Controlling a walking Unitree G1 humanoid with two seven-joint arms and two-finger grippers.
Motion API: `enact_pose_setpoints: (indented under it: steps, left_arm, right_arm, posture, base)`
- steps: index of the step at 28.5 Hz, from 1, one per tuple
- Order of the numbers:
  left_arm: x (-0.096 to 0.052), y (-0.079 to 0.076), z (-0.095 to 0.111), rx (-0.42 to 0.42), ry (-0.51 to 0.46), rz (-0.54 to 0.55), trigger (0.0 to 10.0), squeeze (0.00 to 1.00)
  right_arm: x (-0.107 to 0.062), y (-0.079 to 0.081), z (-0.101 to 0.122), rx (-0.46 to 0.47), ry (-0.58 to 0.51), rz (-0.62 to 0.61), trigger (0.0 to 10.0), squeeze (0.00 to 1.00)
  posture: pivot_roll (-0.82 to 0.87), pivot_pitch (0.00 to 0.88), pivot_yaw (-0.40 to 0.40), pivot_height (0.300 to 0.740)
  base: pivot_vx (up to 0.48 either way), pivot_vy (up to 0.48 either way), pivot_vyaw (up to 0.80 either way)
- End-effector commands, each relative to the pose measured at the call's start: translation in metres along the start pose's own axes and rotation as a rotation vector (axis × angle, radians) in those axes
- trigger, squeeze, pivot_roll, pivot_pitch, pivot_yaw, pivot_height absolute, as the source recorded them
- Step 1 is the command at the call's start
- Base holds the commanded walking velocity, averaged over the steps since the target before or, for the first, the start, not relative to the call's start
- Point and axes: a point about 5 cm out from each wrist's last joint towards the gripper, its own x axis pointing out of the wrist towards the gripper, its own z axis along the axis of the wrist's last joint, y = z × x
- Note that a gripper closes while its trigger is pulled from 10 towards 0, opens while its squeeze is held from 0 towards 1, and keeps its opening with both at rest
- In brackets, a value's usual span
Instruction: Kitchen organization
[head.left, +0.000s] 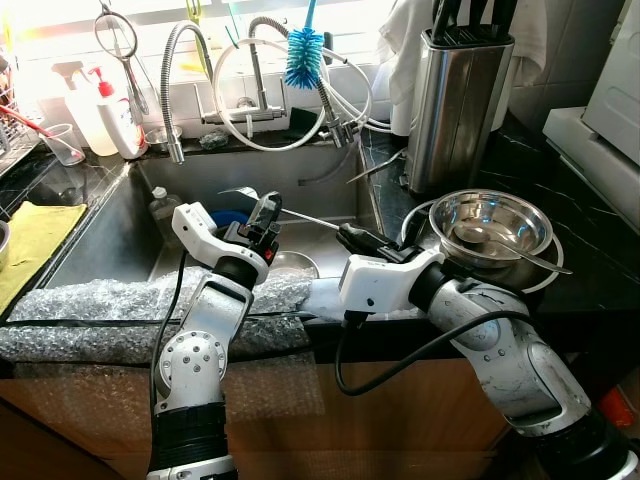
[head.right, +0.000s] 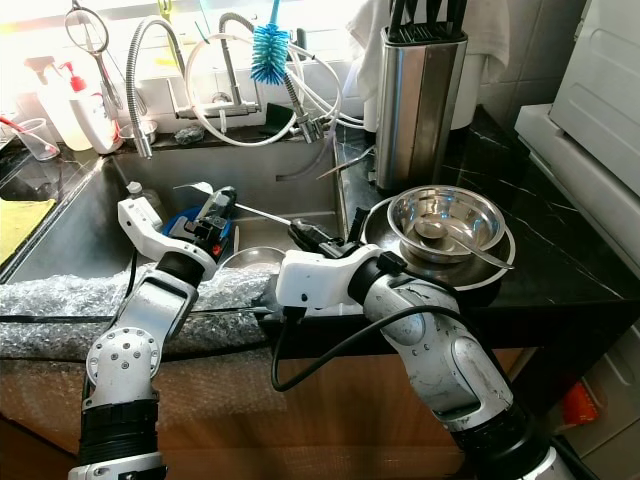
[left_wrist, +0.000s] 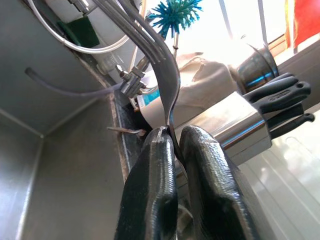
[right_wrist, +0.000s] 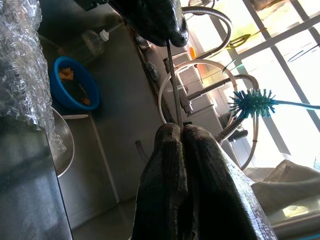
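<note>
Bubble wrap (head.left: 90, 310) drapes the desk's front edge. Just beyond it, over the sink (head.left: 120, 215), the left tool (head.left: 266, 214) and right tool (head.left: 352, 236) are each clenched on opposite ends of one fork (left_wrist: 162, 65), which spans level between them. A steel bowl (head.left: 490, 225) holding a spoon (head.left: 515, 250) sits by the sink's right edge. A knife block (head.left: 455, 100) stands beyond it.

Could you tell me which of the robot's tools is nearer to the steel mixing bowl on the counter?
Right. The right tool sits at the sink's edge just beside the steel mixing bowl, while the left tool is farther off over the sink basin, both gripping one fork.
</note>
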Motion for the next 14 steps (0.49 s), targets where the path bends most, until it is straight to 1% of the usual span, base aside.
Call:
enact_pose_setpoints:
  steps: [1,11,12,14]
  left_arm:
    - [0.0036,-0.0008,0.0018,0.009,-0.01,0.006,0.0,0.0]
    - [0.0035,-0.001,0.0012,-0.001,-0.012,0.005,0.0,0.0]
    - [0.0035,-0.001,0.0012,0.0,-0.012,0.005,0.0,0.0]
    - [0.0036,-0.0011,0.0014,-0.001,-0.013,0.006,0.0,0.0]
  right_arm:
    - [0.0006,0.002,0.0081,-0.006,-0.038,0.017,10.0,0.0]
    - [0.0018,0.0039,0.0082,-0.008,-0.041,0.028,10.0,0.0]
    - [0.0018,0.0042,0.0079,0.0,-0.04,0.031,10.0,1.0]
    - [0.0015,0.005,0.0073,0.005,-0.036,0.037,10.0,1.0]
  posture:
    - [-0.15,0.0,0.102,0.74]
    - [-0.15,0.0,0.102,0.74]
    - [-0.15,0.0,0.102,0.74]
    - [-0.14,0.0,0.101,0.74]
  base:
    - [0.0,0.0,0.0]
    - [0.0,0.0,0.0]
    - [0.0,0.0,0.0]
    - [0.0,0.0,0.0]
